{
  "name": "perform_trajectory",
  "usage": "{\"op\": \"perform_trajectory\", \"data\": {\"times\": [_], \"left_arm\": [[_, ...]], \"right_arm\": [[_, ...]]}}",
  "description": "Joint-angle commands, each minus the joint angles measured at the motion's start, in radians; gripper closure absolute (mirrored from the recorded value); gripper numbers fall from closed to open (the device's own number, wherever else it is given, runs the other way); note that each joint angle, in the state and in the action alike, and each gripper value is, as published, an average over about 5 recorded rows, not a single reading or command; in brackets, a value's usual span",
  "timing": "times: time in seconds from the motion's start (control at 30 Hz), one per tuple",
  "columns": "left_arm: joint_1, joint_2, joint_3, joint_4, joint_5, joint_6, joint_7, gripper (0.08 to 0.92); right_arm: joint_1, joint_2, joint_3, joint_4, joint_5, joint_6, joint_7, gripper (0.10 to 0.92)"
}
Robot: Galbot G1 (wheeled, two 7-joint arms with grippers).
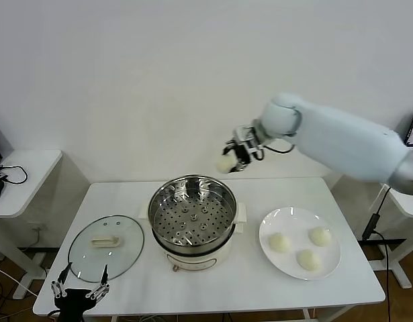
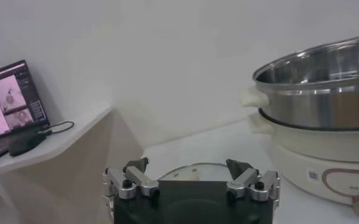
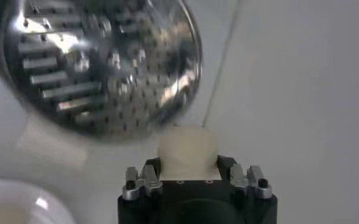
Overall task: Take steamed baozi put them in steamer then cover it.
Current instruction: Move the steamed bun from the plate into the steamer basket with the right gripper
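Pinching a round cream-white baozi (image 1: 224,163) between its fingers, right gripper (image 1: 232,159) hangs above the shiny perforated steel steamer (image 1: 193,213); left gripper (image 1: 79,290) spread, parked.

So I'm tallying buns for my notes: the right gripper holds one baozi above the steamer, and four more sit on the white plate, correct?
Not quite. The head view shows three baozi on the white plate, not four. The rest stands: the right gripper is shut on a fourth baozi, held above the far rim of the empty steamer.
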Motion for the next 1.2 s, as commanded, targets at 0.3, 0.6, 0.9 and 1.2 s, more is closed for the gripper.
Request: {"op": "perform_trajectory", "data": {"times": [0.3,0.6,0.9,1.2], "left_arm": [[-0.001,-0.006,-0.015,-0.004,-0.001,-0.001,-0.004,0.177],[-0.002,-0.012,-0.017,-0.002,0.001,-0.001,-0.004,0.177],[-0.005,-0.012,-0.013,-0.007,0.003,0.0,-0.003,0.177],[0.0,-0.017,-0.012,-0.026,0.005,0.004,-0.003,0.177]], "right_arm": [[-0.046,0.206,-0.124,-0.119,-0.225,0.248,0.046,0.44],[-0.125,0.234,-0.114,-0.224,-0.361,0.35,0.091,0.44],[-0.167,0.253,-0.098,-0.28,-0.407,0.41,0.126,0.387],[-0.153,0.254,-0.081,-0.278,-0.378,0.415,0.126,0.207]]}}
